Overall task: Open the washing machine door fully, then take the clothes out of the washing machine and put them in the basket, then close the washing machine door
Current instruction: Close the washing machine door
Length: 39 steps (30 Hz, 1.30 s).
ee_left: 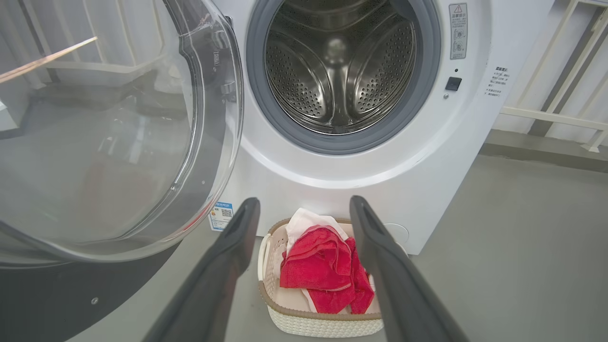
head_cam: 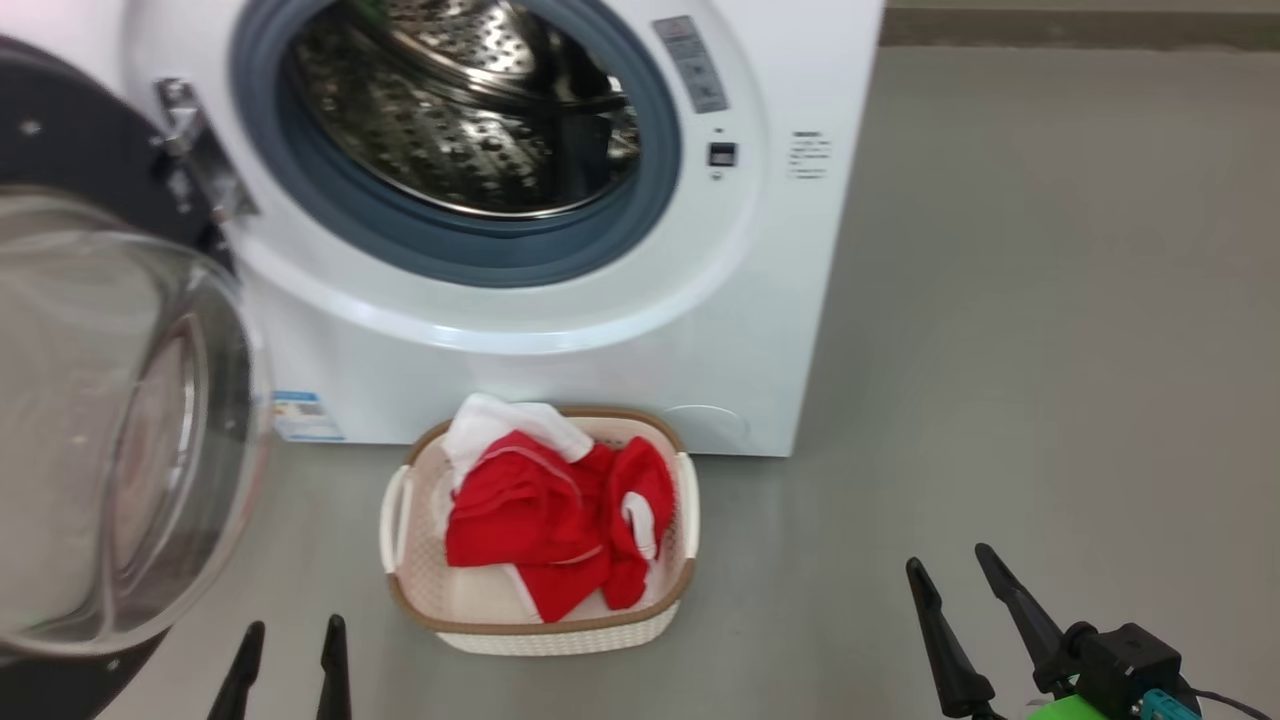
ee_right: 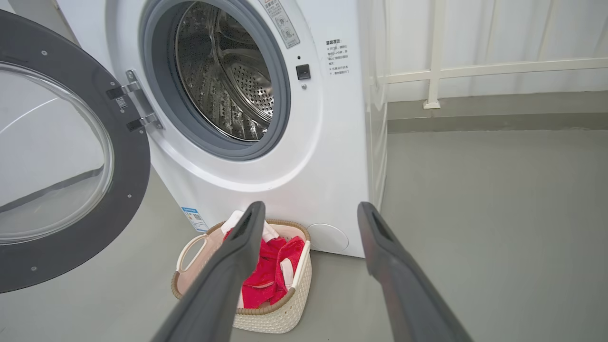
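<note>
Nearest you, both claws hang empty with their fingers spread wide: the left claw low at the near left, just beside the bottom of the open door, and the right claw at the near right over bare floor. Just beyond them the basket sits on the floor, close against the front of the washing machine, with the red clothes heaped inside it; they are soft and limp and look settled, so leave them be. What the job seems to need from you now is the washing machine door, swung out to the left on its hinge. Expect it to be rigid and fairly heavy, swinging freely until the latch resists. Its glossy black rim is likely slippery and too broad to pinch, and the bulging glass bowl is the fragile part, so push flat on the rim near the free edge, far from the hinge, rather than gripping. Farthest in, the steel drum behind the grey gasket looks empty.
</note>
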### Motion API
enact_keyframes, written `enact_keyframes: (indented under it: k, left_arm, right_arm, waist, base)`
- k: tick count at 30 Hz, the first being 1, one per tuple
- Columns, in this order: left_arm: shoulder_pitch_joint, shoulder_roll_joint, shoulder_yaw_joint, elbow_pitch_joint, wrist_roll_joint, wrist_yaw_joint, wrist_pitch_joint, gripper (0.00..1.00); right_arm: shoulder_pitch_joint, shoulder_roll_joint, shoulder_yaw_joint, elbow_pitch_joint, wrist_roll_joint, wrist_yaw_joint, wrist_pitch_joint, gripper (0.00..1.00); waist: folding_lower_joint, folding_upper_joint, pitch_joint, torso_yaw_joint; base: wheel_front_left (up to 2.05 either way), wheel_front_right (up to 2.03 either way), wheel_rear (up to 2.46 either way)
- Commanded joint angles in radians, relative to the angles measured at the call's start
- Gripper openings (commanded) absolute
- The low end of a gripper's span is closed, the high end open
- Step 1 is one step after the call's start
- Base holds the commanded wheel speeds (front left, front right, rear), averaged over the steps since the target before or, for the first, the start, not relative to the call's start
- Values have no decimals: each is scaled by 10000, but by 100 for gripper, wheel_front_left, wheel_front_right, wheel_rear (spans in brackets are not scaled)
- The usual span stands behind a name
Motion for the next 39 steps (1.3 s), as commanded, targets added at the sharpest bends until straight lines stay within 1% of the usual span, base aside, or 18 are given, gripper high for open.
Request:
enact_keyframes:
  k: [1,5,6,10,11,16,25,30,35,39]
  left_arm:
    - [-91,54,189,-167,-93,132,-51,100]
    - [55,53,43,-80,-159,263,-51,100]
    - [107,53,-43,-65,-204,349,-51,100]
    - [150,53,-207,-33,-324,482,-51,100]
    - [150,53,-207,-33,-324,482,-51,100]
    - [260,53,-377,-45,-507,661,-51,100]
    - [649,53,-318,-413,-989,1147,-51,100]
    - [803,53,-392,-609,-1186,1354,-51,100]
    - [832,53,-436,-693,-1250,1440,-51,100]
    - [718,53,-396,-781,-1259,1328,-51,100]
  right_arm:
    - [-171,-119,318,-192,-15,73,-65,100]
    - [-131,-137,457,-153,12,73,-65,100]
    - [-126,-157,500,-132,40,73,-65,100]
    - [-84,-197,579,-95,74,73,-65,100]
    - [-84,-197,579,-95,74,73,-65,100]
    - [-13,-198,709,-51,108,73,-65,100]
    - [-428,-294,1429,200,206,73,-65,100]
    - [-488,-315,1598,292,267,73,-65,100]
    - [-536,-369,1706,348,308,73,-65,100]
    - [-551,-372,1665,335,311,73,-65,100]
  waist:
    - [0,-1,-255,971]
    - [0,-1,-369,1658]
    - [0,-1,-403,1988]
    - [0,-1,-426,2645]
    - [0,-1,-426,2645]
    - [0,-1,-504,3331]
    - [0,-1,-391,3554]
    - [0,-1,-345,3593]
    - [0,-1,-325,3581]
    - [0,-1,-329,3559]
  base:
    - [0,0,0]
    - [0,0,0]
    - [0,0,0]
    - [0,0,0]
    - [0,0,0]
    - [0,0,0]
    - [0,0,0]
    - [0,0,0]
    - [0,0,0]
    - [0,0,0]
